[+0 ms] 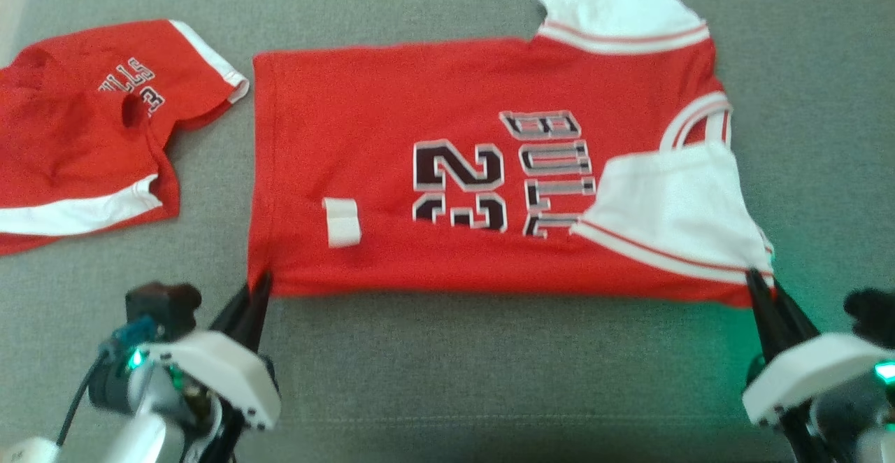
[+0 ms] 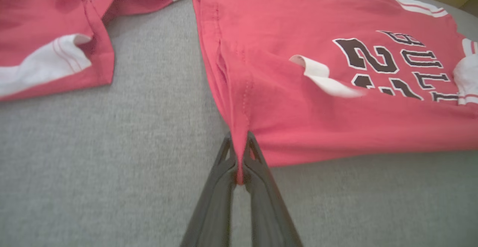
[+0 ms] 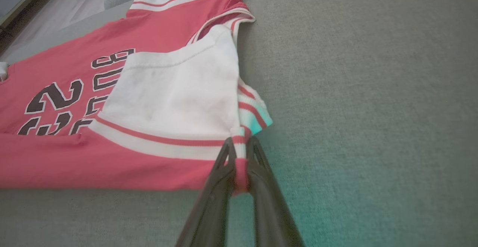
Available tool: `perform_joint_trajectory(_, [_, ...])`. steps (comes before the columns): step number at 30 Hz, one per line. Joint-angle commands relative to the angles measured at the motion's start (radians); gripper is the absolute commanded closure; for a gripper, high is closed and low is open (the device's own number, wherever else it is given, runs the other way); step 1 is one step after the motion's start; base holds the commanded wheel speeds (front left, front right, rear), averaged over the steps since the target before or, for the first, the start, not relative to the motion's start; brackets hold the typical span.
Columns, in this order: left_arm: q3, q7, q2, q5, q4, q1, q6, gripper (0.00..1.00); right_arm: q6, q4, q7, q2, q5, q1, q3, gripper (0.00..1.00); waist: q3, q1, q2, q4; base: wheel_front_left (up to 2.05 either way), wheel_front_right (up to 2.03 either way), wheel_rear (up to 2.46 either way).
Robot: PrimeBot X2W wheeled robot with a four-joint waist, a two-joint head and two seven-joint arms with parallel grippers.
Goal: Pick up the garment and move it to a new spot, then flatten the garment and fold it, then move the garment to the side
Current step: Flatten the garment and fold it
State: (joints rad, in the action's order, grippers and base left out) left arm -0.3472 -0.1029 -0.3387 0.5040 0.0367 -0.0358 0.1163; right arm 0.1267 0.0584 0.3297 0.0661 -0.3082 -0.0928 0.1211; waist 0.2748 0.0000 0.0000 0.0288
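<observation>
Lot, left to right.

1. Second red garment [image 1: 84, 134]: rumpled, near the jersey's hem but apart from it. Risk: a leftward drag could snag it.
2. Left hand [image 1: 255, 291]: clamped on the jersey's near hem corner, with little cloth in the pinch. Risk: the cloth slips out under tension.
3. Red number-23 jersey [image 1: 391, 113]: spread on the grey fabric surface [image 1: 489, 365], with its white near sleeve turned over the print. Risk: that crease gets folded in.
4. Right hand [image 1: 759, 285]: pinching the striped shoulder corner. Risk: uneven lifting skews the fold.
</observation>
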Motion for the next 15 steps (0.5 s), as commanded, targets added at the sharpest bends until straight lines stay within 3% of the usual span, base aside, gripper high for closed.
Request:
perform_joint_trajectory(1, [0.048,-0.013,-0.034,0.010,-0.041,0.001,0.013,1.00,0.004,0.052,0.005,0.005,-0.003,-0.013,-0.002,1.00,-0.011,0.0000,0.0000,-0.003,0.00,0.00,0.00])
perform_joint_trajectory(5, [0.050,-0.056,-0.040,0.032,-0.071,0.068,0.039,1.00,0.004,0.090,0.030,-0.007,-0.012,-0.083,0.009,1.00,-0.027,0.0000,0.0000,-0.006,0.00,0.00,0.00])
perform_joint_trajectory(6, [0.046,-0.068,-0.041,0.035,-0.073,0.081,0.041,1.00,0.004,0.096,0.035,-0.010,-0.017,-0.097,0.011,0.78,-0.031,0.0000,0.0000,-0.005,0.00,0.00,0.00])
perform_joint_trajectory(7, [0.043,-0.070,-0.041,0.035,-0.076,0.088,0.043,0.91,0.004,0.102,0.036,-0.012,-0.019,-0.107,0.014,0.21,-0.035,0.0000,0.0000,-0.005,0.00,0.00,0.00])
perform_joint_trajectory(8, [0.043,-0.066,-0.039,0.034,-0.077,0.092,0.047,0.16,0.004,0.106,0.036,-0.013,-0.020,-0.114,0.016,0.00,-0.039,0.0000,0.0000,-0.004,0.00,0.00,0.00])
perform_joint_trajectory(9, [0.043,-0.066,-0.039,0.034,-0.077,0.092,0.047,0.16,0.004,0.106,0.036,-0.013,-0.020,-0.114,0.016,0.00,-0.039,0.0000,0.0000,-0.004,0.00,0.00,0.00])
perform_joint_trajectory(10, [0.042,-0.062,-0.035,0.033,-0.076,0.095,0.051,0.00,0.004,0.112,0.031,-0.014,-0.018,-0.118,0.018,0.00,-0.043,0.0000,0.0000,-0.004,0.00,0.00,0.00])
perform_joint_trajectory(15, [0.058,0.022,-0.003,0.004,-0.090,0.097,0.096,0.00,0.004,0.161,-0.064,-0.015,0.040,-0.097,0.017,0.00,-0.066,0.0000,0.0000,-0.005,0.00,0.00,0.00])
